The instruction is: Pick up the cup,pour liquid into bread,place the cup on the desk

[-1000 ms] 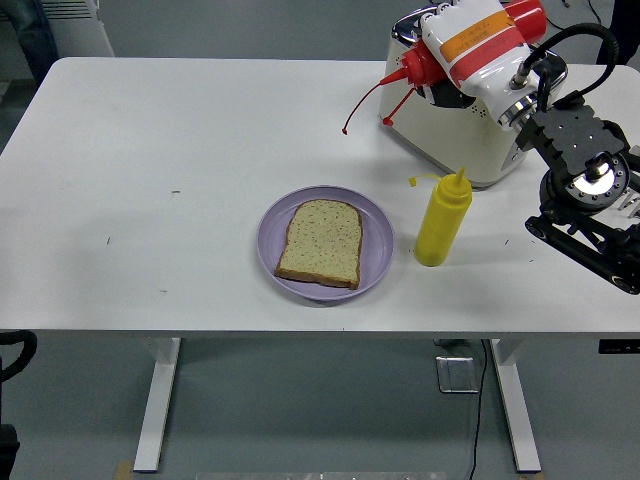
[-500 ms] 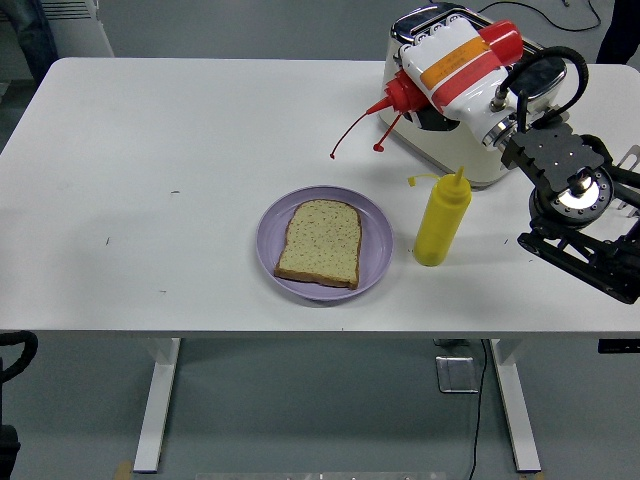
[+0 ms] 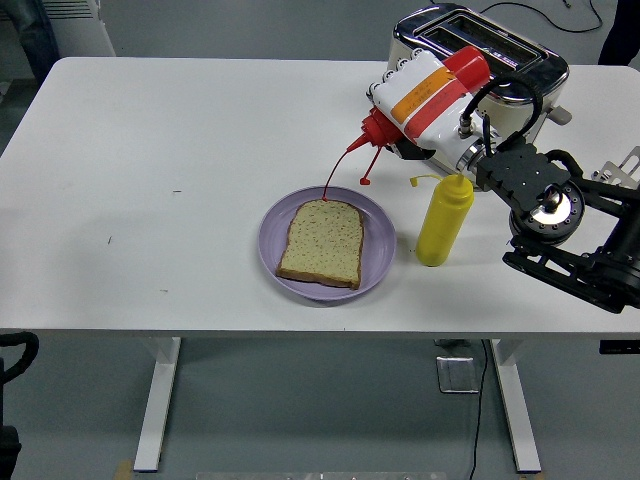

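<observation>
My right hand (image 3: pixel 425 100) is shut on a red squeeze bottle (image 3: pixel 458 72) that is tipped down to the left. Its long red nozzle (image 3: pixel 340 165) ends just above the far edge of the bread. The slice of bread (image 3: pixel 321 241) lies flat on a purple plate (image 3: pixel 378 250) near the table's front middle. A red cap on its tether (image 3: pixel 367 180) dangles below the bottle's neck. The white hand covers most of the bottle's body. My left hand is out of view.
A yellow squeeze bottle (image 3: pixel 441 220) stands upright just right of the plate, under my right forearm (image 3: pixel 545 205). A cream and chrome toaster (image 3: pixel 480 45) sits at the back right. The white table (image 3: pixel 150 180) stretches bare to the left.
My right hand has carried the red bottle left and down from over the toaster, tilting it further, so the nozzle tip now hangs over the bread's far edge.
</observation>
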Robot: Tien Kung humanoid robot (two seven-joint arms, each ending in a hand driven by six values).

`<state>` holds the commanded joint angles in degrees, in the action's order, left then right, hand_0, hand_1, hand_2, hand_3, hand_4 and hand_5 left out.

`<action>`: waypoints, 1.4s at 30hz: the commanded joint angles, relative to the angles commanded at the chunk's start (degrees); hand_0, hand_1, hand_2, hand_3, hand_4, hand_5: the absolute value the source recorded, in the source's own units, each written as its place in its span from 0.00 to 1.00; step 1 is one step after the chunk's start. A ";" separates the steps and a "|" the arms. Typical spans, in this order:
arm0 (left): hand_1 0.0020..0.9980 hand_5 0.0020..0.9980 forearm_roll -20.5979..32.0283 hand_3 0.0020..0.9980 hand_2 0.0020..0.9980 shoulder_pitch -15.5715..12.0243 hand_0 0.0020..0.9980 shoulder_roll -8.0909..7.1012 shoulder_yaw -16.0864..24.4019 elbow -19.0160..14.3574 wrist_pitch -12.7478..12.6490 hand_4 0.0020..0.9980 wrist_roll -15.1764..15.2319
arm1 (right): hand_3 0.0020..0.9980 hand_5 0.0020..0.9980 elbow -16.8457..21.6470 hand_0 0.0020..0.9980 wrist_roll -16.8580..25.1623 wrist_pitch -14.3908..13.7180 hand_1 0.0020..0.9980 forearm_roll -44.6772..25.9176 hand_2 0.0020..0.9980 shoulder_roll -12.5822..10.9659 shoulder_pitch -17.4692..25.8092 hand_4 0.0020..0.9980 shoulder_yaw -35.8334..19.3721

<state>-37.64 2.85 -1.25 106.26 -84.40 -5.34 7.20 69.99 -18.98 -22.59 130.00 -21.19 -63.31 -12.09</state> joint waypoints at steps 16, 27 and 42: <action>0.74 1.00 0.00 0.68 0.75 -0.07 0.72 -0.03 0.16 0.02 -0.09 0.66 0.04 | 0.32 0.32 8.06 0.04 4.58 -12.62 0.06 -9.75 0.19 -0.77 9.66 0.81 -19.61; 0.74 1.00 0.00 0.68 0.75 0.09 0.72 -0.07 0.06 0.00 -0.10 0.66 0.05 | 0.32 0.32 13.28 0.04 13.32 -10.42 0.06 -36.57 0.19 -0.89 17.80 0.81 -37.63; 0.74 1.00 -0.02 0.68 0.75 0.12 0.72 -0.09 -0.23 0.00 -0.10 0.66 0.04 | 0.32 0.32 12.72 0.05 14.80 -5.68 0.07 -72.94 0.20 0.51 27.06 0.81 -51.17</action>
<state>-37.66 2.98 -1.34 106.03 -84.40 -5.44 7.23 82.71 -4.18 -28.27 57.06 -20.68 -36.26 -63.25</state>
